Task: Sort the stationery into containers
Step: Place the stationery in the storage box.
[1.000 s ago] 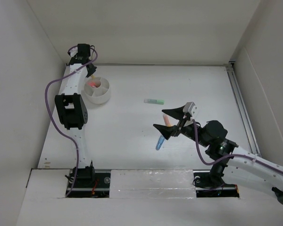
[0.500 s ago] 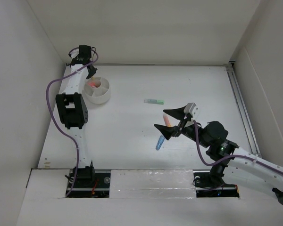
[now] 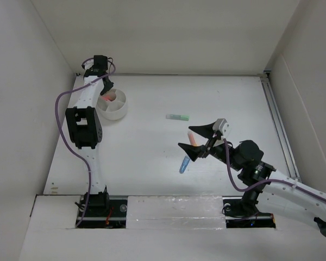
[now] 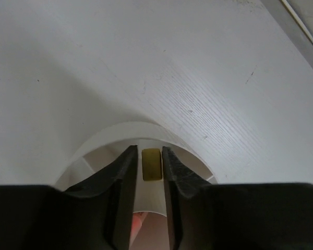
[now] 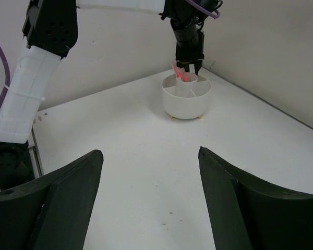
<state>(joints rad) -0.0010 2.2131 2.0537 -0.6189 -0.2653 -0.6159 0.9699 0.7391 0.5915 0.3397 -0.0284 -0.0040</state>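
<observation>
Tan block inside tub — left gripper straddles it.

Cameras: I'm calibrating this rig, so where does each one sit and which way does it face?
Top external: above and behind the robot, looking down on the table; left arm and right arm show, bases at bottom.
Left wrist: on the left arm, looking down past its fingers into the tub.
Right wrist: on the right arm, looking across the table between its open fingers at the tub and left arm.
Shared: all three see the tub.
</observation>
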